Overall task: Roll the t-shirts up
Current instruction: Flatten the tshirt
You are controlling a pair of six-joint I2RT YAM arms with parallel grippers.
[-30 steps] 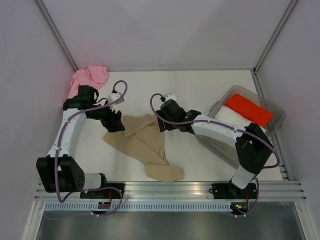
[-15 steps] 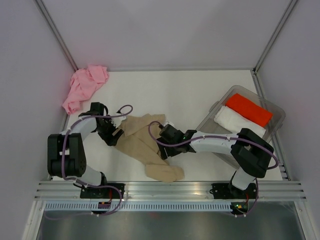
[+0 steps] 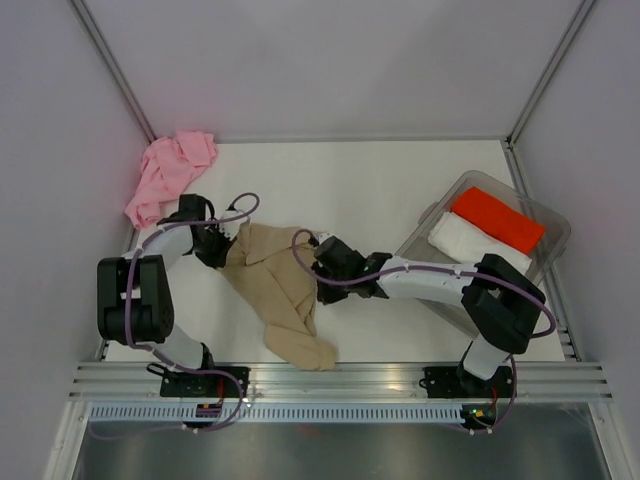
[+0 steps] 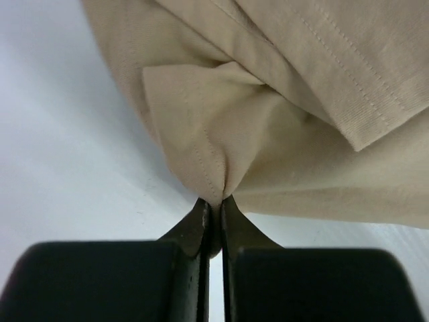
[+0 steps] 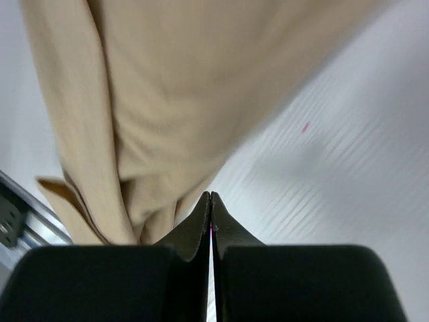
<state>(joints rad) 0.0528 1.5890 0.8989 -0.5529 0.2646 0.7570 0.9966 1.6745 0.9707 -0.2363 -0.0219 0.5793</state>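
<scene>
This looks like a robot lab cell: pale walls (image 3: 350,60) with metal posts (image 3: 118,75) stand beyond the fingers (image 4: 191,231), an aluminium rail (image 3: 340,380) runs behind them, a white table (image 3: 400,190) lies under them, a clear bin (image 3: 553,222) to their right.

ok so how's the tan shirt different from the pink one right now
The tan t-shirt lies between the arms; the pink t-shirt is bunched in the far left corner. The left gripper pinches a fold of the tan t-shirt, while nothing touches the pink t-shirt. The tan one is drawn out long; the pink one is a compact heap. Both are crumpled, neither rolled.
</scene>
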